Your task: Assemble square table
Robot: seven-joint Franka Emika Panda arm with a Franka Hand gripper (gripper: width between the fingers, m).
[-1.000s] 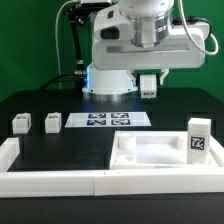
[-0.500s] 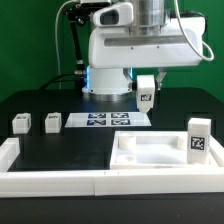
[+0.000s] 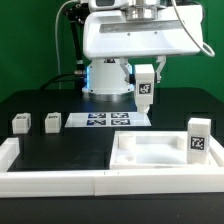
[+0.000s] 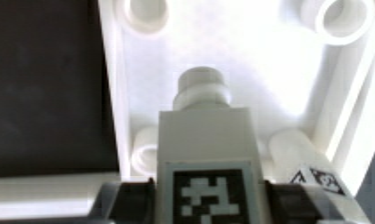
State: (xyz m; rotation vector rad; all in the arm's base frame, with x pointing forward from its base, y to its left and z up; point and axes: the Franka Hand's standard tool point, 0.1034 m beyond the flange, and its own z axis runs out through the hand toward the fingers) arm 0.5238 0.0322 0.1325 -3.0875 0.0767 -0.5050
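My gripper (image 3: 145,76) hangs above the back of the table, shut on a white tagged leg block (image 3: 145,90). In the wrist view the leg block (image 4: 205,125) stands out from between the gripper (image 4: 205,203) fingers, its round peg end pointing at the white square tabletop (image 4: 131,70) below, whose corner holes show. In the exterior view the tabletop (image 3: 150,160) lies at the front right with its raised rim up. An upright leg block (image 3: 197,140) stands at its right edge. Two more leg blocks (image 3: 20,124) (image 3: 52,122) sit on the exterior view's left.
The marker board (image 3: 108,120) lies flat behind the tabletop, under the held leg. Long white border rails (image 3: 50,182) run along the front and the left. The robot's base (image 3: 105,75) stands at the back.
The arm's white body has turned but stays in about the same place at the exterior view's top. The held leg block has shifted slightly left, still gripped.
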